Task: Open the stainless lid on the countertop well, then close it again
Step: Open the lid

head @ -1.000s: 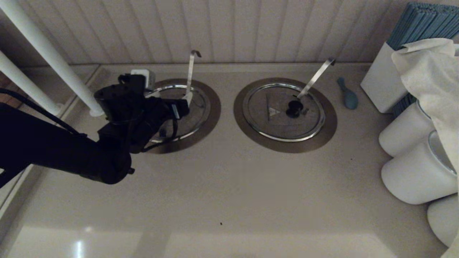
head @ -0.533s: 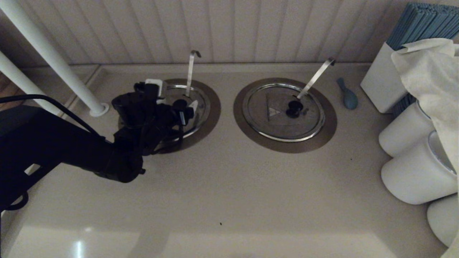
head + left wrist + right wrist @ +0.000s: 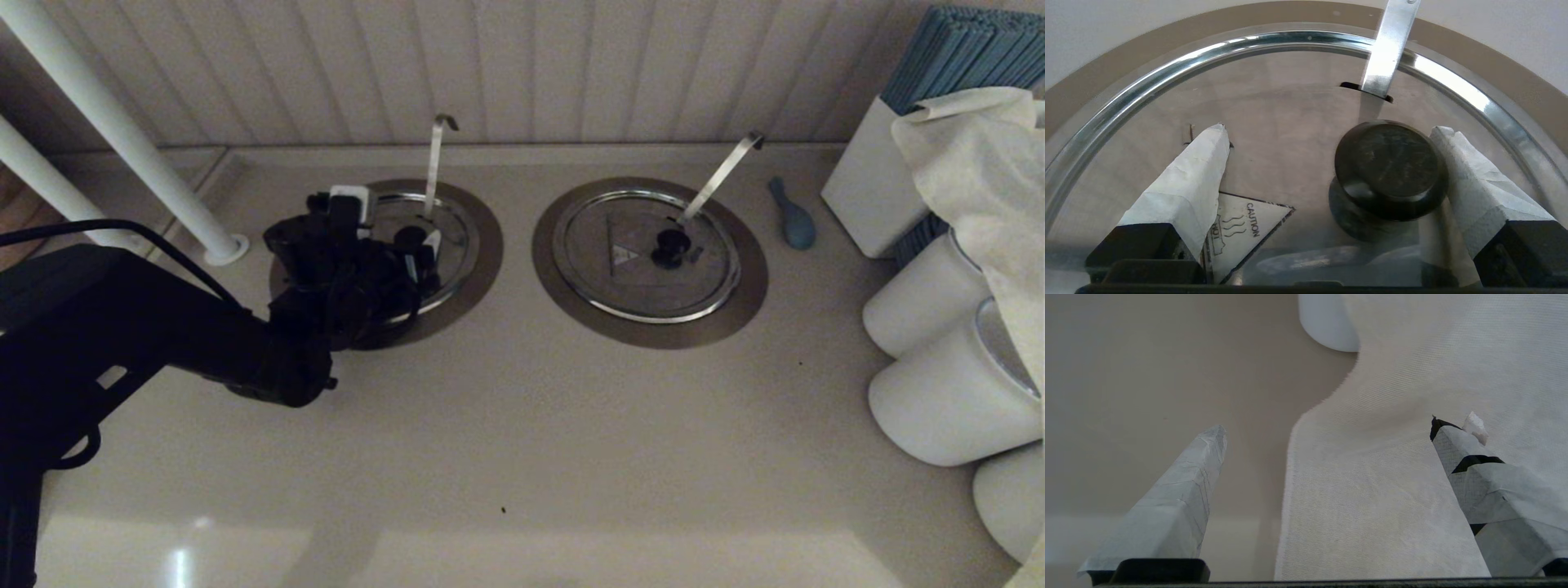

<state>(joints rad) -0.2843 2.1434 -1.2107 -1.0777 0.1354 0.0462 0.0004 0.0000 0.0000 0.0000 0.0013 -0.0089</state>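
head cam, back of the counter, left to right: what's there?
White pole → left gripper over the stainless lid → second lid → blue spoon → white box → white cloth.

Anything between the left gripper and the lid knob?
Nothing visible. The left gripper is open over the stainless lid, its fingers either side of the black knob. One finger sits right beside the knob; the rod handle stands beyond it.

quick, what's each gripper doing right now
Left gripper: open, fingers straddling the black knob of the stainless lid.
Right gripper: open, holding nothing.
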